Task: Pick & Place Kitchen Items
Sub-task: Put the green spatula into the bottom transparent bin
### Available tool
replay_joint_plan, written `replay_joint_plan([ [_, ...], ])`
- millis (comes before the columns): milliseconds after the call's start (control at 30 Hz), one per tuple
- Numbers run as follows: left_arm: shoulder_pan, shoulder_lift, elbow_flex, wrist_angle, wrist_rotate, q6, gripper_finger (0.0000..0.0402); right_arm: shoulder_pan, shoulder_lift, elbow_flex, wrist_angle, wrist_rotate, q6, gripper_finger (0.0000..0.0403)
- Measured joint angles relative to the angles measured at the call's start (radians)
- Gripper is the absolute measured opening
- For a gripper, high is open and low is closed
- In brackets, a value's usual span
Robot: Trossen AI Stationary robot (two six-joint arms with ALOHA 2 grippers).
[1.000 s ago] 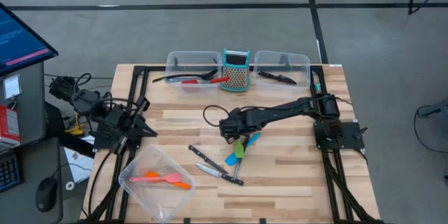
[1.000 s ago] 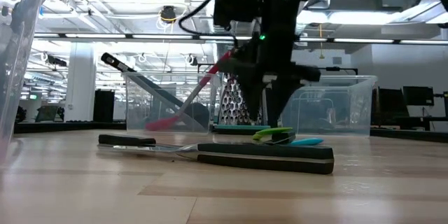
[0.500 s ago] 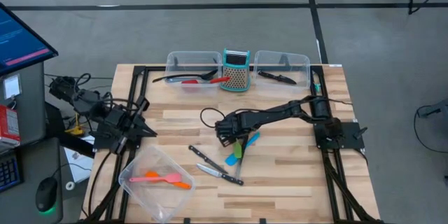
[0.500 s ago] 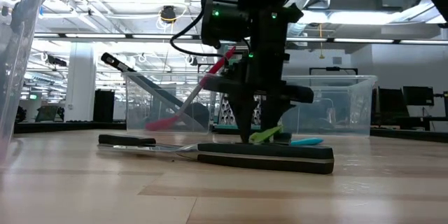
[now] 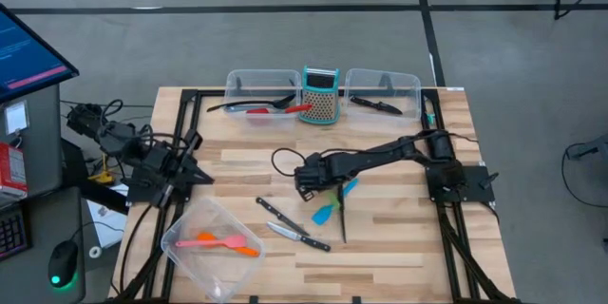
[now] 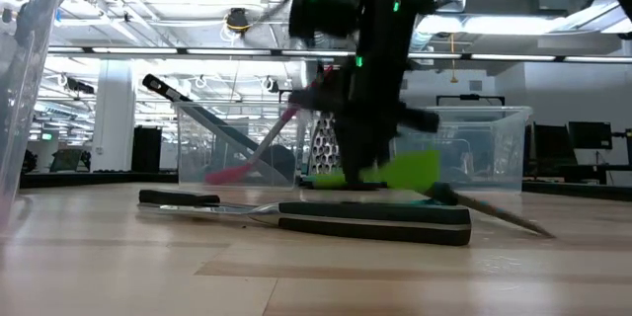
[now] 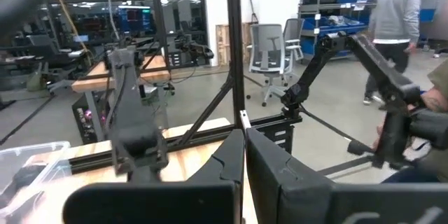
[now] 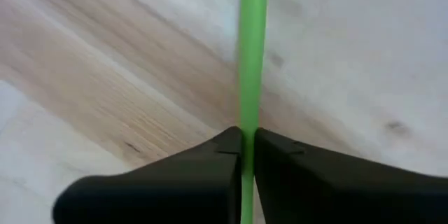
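Lying nearest on the tabletop [image 5: 380, 247] were two black-handled knives [image 5: 290, 226]. Just beyond, mid-table, the right gripper [image 8: 246, 150] had its fingers [image 8: 210, 164] pinching the green spatula [image 6: 395, 172] beside the blue spatula [image 5: 334, 201]. The left gripper [image 7: 243, 161] waited at the left edge, fingers pressed together. Farthest stood the grater [image 5: 320, 96].

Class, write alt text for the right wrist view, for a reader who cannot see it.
The right hand is shut on a thin green spatula, which runs straight ahead from between its two dark fingers. Below lies the pale wooden table.
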Motion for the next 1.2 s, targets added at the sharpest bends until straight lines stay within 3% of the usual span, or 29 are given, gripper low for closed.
replay_joint_plan([
  [300,0.002,0.044,0.0,-0.009,-0.153,0.009,0.0017,0.071,-0.232,0.003,0.067,0.169,-0.087,0.0007],
  [633,0.062,0.203,0.0,0.072,-0.167,0.003,0.0144,0.254,-0.423,0.006,0.446,0.436,-0.415,0.0007],
  [833,0.13,0.305,0.0,0.339,0.038,0.011,0.0204,0.3,-0.392,0.008,0.7,0.507,-0.61,0.0007],
  [1000,0.214,0.358,0.0,0.394,0.104,-0.04,0.0228,0.34,-0.345,0.006,0.907,0.531,-0.864,0.0007],
  [1200,0.304,0.413,0.0,0.485,0.234,-0.099,0.0244,0.365,-0.309,0.005,0.998,0.556,-0.999,0.0007],
])
